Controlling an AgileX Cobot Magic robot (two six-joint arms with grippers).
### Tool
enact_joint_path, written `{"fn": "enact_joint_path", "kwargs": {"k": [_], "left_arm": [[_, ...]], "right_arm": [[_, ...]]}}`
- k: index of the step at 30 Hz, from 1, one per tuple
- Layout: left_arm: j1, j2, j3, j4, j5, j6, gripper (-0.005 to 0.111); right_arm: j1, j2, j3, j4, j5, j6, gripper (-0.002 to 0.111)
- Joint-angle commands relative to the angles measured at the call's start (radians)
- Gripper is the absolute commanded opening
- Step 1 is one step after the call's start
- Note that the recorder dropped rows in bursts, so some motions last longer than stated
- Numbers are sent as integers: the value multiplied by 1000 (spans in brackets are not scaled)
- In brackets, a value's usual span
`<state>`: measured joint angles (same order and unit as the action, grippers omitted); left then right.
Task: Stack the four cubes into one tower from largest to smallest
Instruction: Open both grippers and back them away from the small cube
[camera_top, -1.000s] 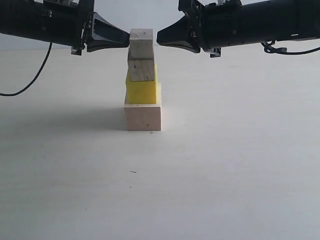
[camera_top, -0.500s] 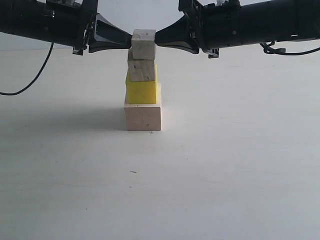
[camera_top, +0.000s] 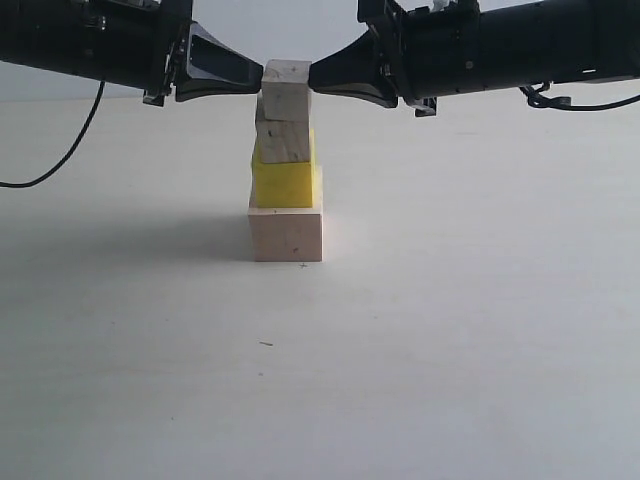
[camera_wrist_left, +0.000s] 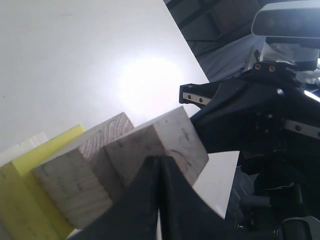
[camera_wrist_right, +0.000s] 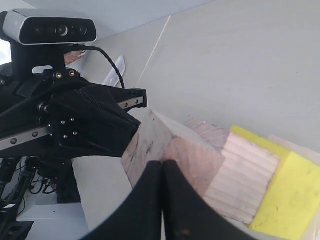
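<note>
The tower stands mid-table in the exterior view: a large pale wood cube (camera_top: 286, 235) at the bottom, then the yellow cube (camera_top: 283, 184), a medium wood cube (camera_top: 283, 141) and the smallest wood cube (camera_top: 286, 90) on top. My left gripper (camera_top: 258, 77) is shut, its tip against the top cube's left face. My right gripper (camera_top: 314, 75) is shut too, its tip at the right face. The left wrist view has the left gripper (camera_wrist_left: 160, 159) meeting the top cube (camera_wrist_left: 170, 137). In the right wrist view the right gripper (camera_wrist_right: 163, 162) meets that cube (camera_wrist_right: 150, 140).
The pale tabletop (camera_top: 450, 330) spreads around the tower, with a small dark speck (camera_top: 266, 344) in front. A black cable (camera_top: 60, 160) hangs from the left arm at the far left.
Both shut grippers have moved inward from either side until their tips reach the top cube, which has shifted very slightly to the right. The lower three cubes have not moved.
</note>
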<state>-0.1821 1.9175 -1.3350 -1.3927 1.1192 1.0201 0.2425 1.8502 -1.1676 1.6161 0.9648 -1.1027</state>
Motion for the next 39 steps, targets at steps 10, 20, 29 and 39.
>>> {"fn": "enact_joint_path", "kwargs": {"k": [10,20,29,39], "left_arm": [[-3,-12,-8,-10,1,-3,0],[-3,-12,-8,-10,-1,-3,0],[20,-12,-8,-10,3,-3,0],[22,-27,-8,-3,-4,-3,0]], "right_arm": [[2,1,-7,6,-2,-6,0],[2,20,-55,16,11,-2,0],[2,24,-101,23,32,-16,0],[2,18,-123,-99,-11,57,0]]}}
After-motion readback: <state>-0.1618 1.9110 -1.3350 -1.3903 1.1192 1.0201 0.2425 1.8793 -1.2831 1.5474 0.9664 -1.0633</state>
